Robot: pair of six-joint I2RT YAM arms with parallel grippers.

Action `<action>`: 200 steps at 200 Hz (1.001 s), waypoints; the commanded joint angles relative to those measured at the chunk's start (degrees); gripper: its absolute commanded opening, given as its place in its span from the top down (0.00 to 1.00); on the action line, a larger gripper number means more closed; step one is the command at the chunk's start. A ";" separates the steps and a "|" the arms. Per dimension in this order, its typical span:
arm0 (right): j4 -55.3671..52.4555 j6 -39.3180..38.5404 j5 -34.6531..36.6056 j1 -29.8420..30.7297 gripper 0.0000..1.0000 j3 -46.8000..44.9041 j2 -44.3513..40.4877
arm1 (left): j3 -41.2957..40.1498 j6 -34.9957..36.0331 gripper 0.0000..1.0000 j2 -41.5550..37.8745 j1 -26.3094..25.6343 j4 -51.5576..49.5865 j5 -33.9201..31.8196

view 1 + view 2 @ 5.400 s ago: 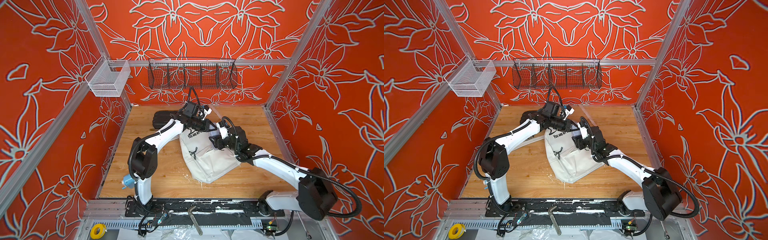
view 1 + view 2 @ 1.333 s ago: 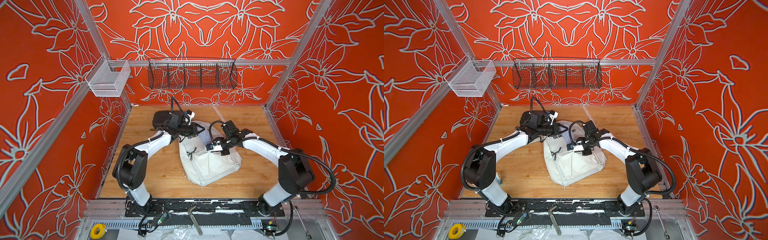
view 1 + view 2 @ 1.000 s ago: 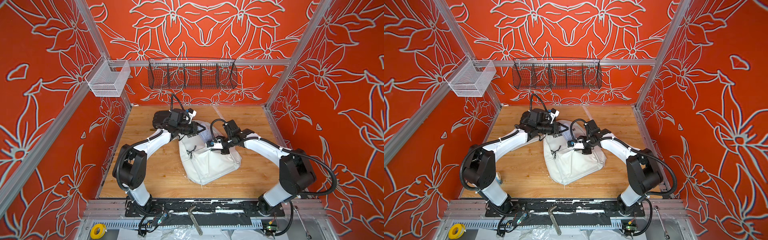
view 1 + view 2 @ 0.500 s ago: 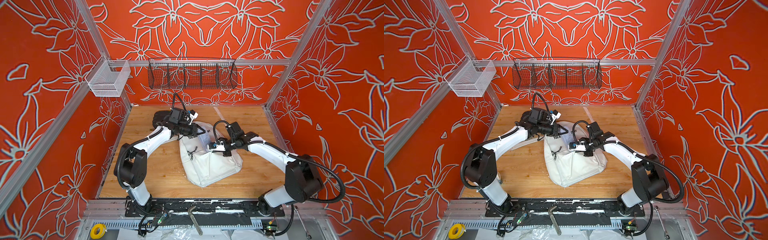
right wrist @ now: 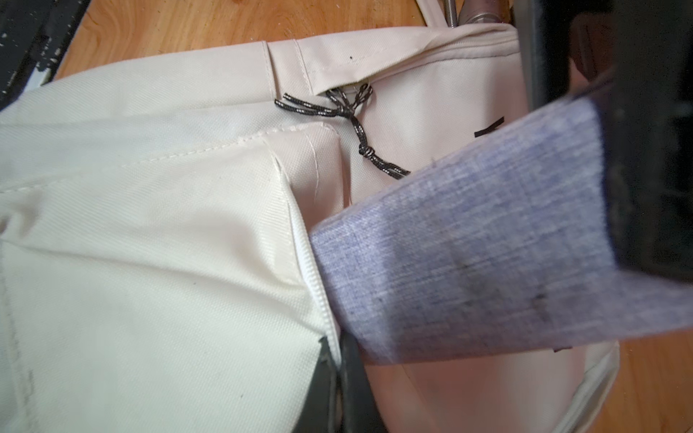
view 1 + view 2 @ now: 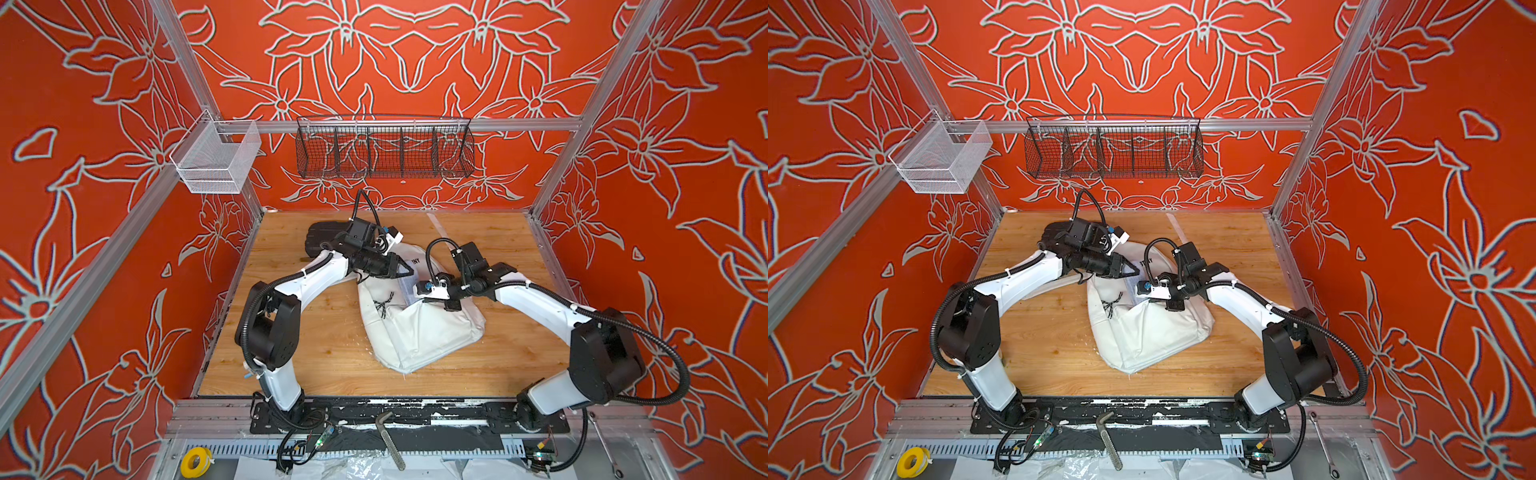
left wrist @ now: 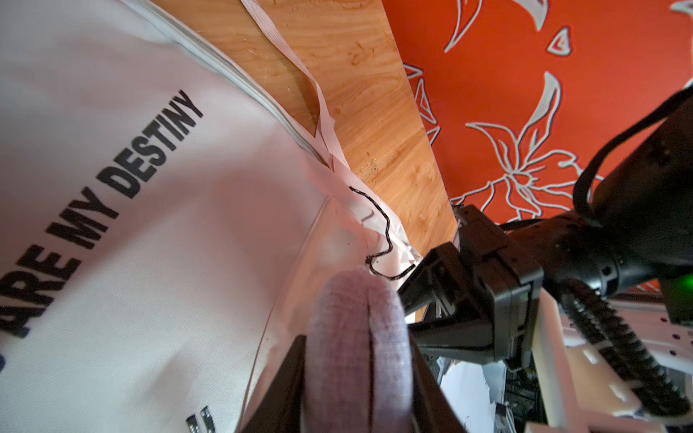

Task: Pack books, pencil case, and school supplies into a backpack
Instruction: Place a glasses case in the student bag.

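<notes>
The white backpack (image 6: 419,336) (image 6: 1142,336) lies on the wooden floor, with its print facing the left wrist view (image 7: 150,225). My left gripper (image 7: 356,348) (image 6: 409,272) is shut on the lilac-grey pencil case (image 7: 352,300) (image 5: 468,262). The case's free end sits at the backpack's open zip edge. My right gripper (image 5: 339,360) is shut on that white zip edge of the backpack (image 5: 150,262) and holds it beside the case. A black cord zip pull (image 5: 356,123) hangs on the front pocket. The books and school supplies are hidden from me.
A black ribbed hard case (image 6: 320,239) (image 6: 1054,232) lies behind the left gripper near the back wall. A grey metal fitting (image 5: 476,11) lies on the floor by the backpack. A black wire basket (image 6: 384,147) and a white mesh basket (image 6: 216,160) hang on the walls.
The left gripper has carried the pencil case a little further over the backpack toward the opening. The right arm's elbow has swung out to the right while its gripper stays on the backpack.
</notes>
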 commanded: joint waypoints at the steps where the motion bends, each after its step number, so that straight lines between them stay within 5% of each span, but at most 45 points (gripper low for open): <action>1: 9.86 -1.66 0.84 -0.49 1.00 -0.35 -1.51 | 3.48 6.10 1.00 1.65 -0.30 -12.07 9.98; 36: 11.09 -8.32 5.66 0.59 1.00 -2.69 -2.83 | 3.75 -1.06 1.00 3.29 2.28 -6.20 16.39; 133: 14.98 -3.25 5.81 0.57 1.00 -2.64 -2.52 | 15.02 7.88 1.00 13.14 1.30 -25.59 22.11; 159: 16.77 -7.48 6.83 0.78 1.00 -3.33 -2.45 | 11.31 -0.15 1.00 11.73 2.28 -15.84 26.84; 200: 19.58 -2.81 8.30 0.83 0.97 -2.70 -1.40 | 15.71 5.74 1.00 14.23 2.04 -25.19 26.31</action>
